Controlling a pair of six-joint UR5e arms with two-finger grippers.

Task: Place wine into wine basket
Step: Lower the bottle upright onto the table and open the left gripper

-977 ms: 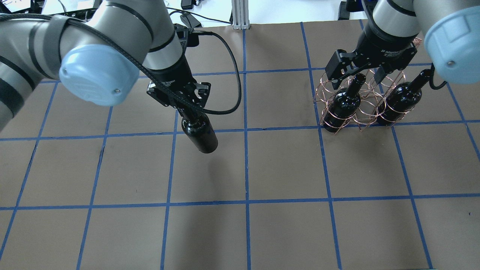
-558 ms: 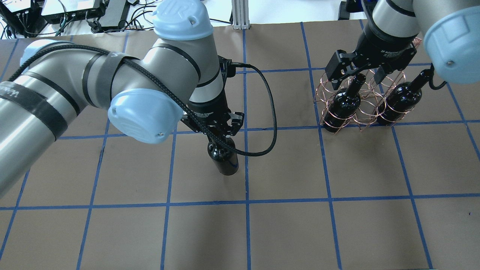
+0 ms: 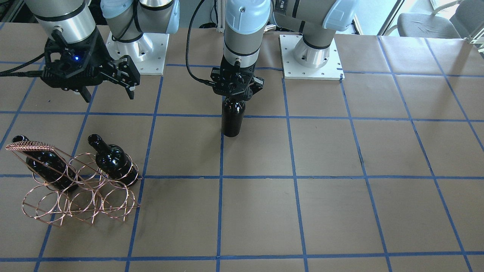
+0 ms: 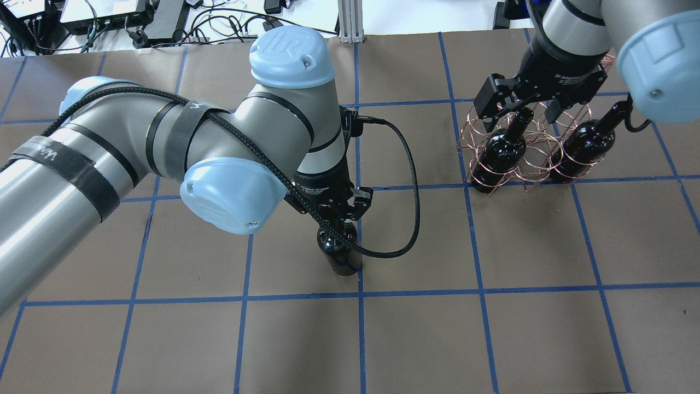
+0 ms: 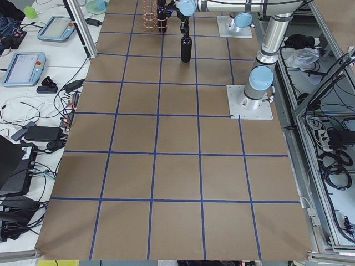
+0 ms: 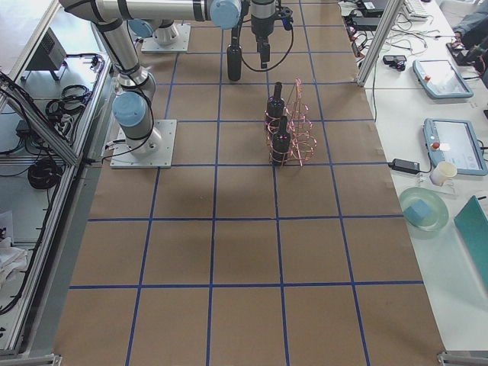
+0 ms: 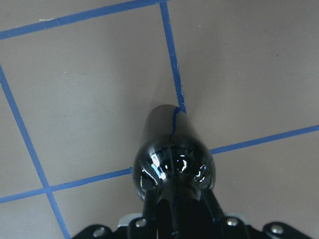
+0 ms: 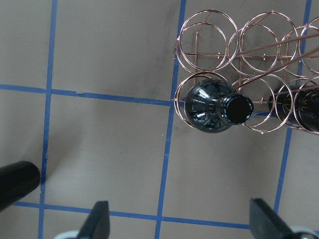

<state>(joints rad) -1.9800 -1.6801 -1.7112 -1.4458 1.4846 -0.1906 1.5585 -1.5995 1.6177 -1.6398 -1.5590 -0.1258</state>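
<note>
near the middle of the brown paper-covered table [image 3: 340, 151], the left gripper [image 3: 236, 97] is closed round the neck of a glossy near-black glass wine bottle [image 3: 232, 122], which hangs upright over a blue tape crossing; whether its base touches the surface cannot be determined. well apart from it, the copper wire wine basket [image 3: 29, 147] of round rings stands with two identical dark bottles [image 3: 113, 162] upright in two of its rings. the right gripper [image 3: 109, 92] hangs above the basket, jaws spread wide, holding nothing.
</note>
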